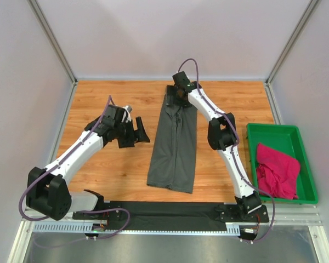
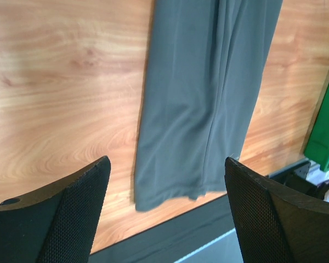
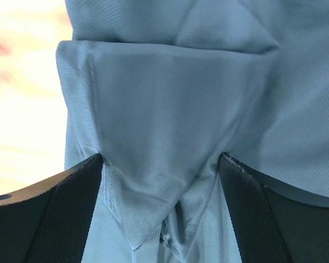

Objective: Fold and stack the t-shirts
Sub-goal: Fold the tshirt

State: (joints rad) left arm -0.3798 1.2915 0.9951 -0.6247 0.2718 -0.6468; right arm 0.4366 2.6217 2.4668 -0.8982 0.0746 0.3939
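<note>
Top external: right gripper (image 1: 176, 97) atop t-shirt (image 1: 172, 148)

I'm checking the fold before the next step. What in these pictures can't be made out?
- Top view: the far end of the dark grey cloth t-shirt is hidden under the right gripper.
- Top view: the magenta cloth t-shirt lies crumpled in the green plastic tray; its sleeves and collar are unreadable.
- Left wrist view: the tray is cut off by the right edge.
</note>
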